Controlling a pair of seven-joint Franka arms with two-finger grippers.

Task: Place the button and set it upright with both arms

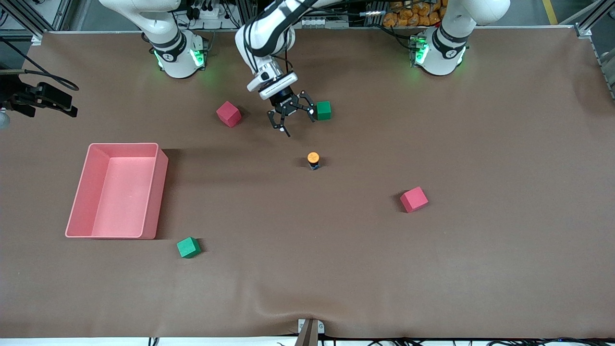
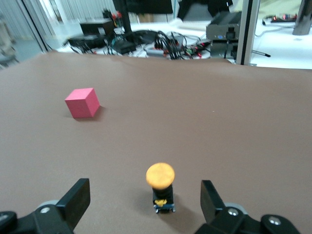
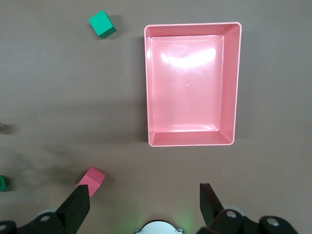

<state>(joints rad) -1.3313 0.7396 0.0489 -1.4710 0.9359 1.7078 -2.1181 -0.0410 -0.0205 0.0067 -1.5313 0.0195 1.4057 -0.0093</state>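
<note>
The button (image 1: 313, 160) stands upright on the brown table, orange cap up on its black body. In the left wrist view it (image 2: 161, 185) shows between and just ahead of my fingers, untouched. My left gripper (image 1: 295, 117) is open and empty, low over the table beside a green cube (image 1: 324, 110) and a short way from the button. It also shows open in its own wrist view (image 2: 145, 200). My right gripper (image 3: 145, 207) is open and empty, held high over its own base; it is at the left edge of the front view.
A pink tray (image 1: 156, 192), empty, lies toward the right arm's end; it also shows in the right wrist view (image 3: 190, 139). Red cubes (image 1: 228, 114) (image 1: 413, 199) and a second green cube (image 1: 188, 247) lie scattered. My black right gripper shows at the front view's edge.
</note>
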